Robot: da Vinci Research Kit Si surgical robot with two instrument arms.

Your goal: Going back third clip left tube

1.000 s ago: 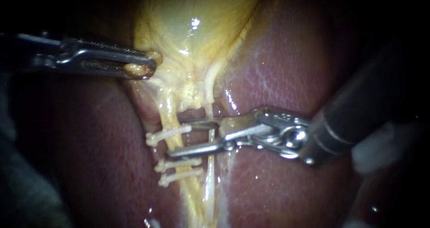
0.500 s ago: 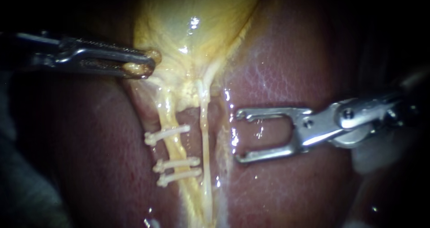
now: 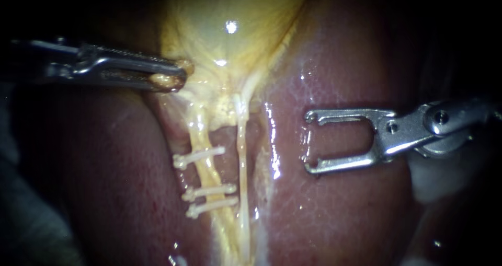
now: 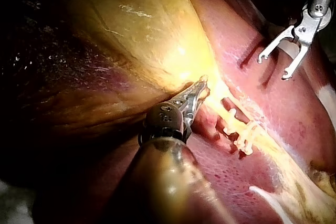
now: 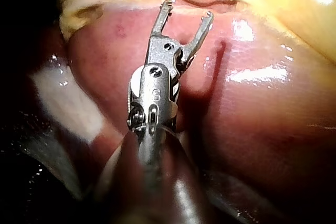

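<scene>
One liver (image 3: 345,62), dark red and wet, is filling most of the endoscope view and lying on both sides of the pale central strip.

One gallbladder (image 3: 225,41), yellow and glistening, is sitting at top centre and narrowing downward toward the tubes.

Two instruments are showing. The left instrument (image 3: 175,75) is coming in from the left, and its jaws are clamping a fold at the gallbladder's lower left edge, both jaws touching the tissue. In the left wrist view the left instrument (image 4: 198,93) is gripping that yellow tissue near the clips. The right instrument (image 3: 309,142) is hovering over bare liver, to the right of both tubes and apart from them. Its jaws are standing wide apart with nothing between them, tips pointing toward the tubes. The right wrist view is showing the same gap at the right instrument (image 5: 189,8).

Two tubes are running down from the gallbladder's neck, just beside each other: the left tube (image 3: 206,166), yellowish, and the right tube (image 3: 241,156), thin and whiter.

Three white clips are crossing the left tube. The upper clip (image 3: 200,156) is sitting alone, while the middle clip (image 3: 208,191) and lower clip (image 3: 212,206) are lying close together below it.
</scene>
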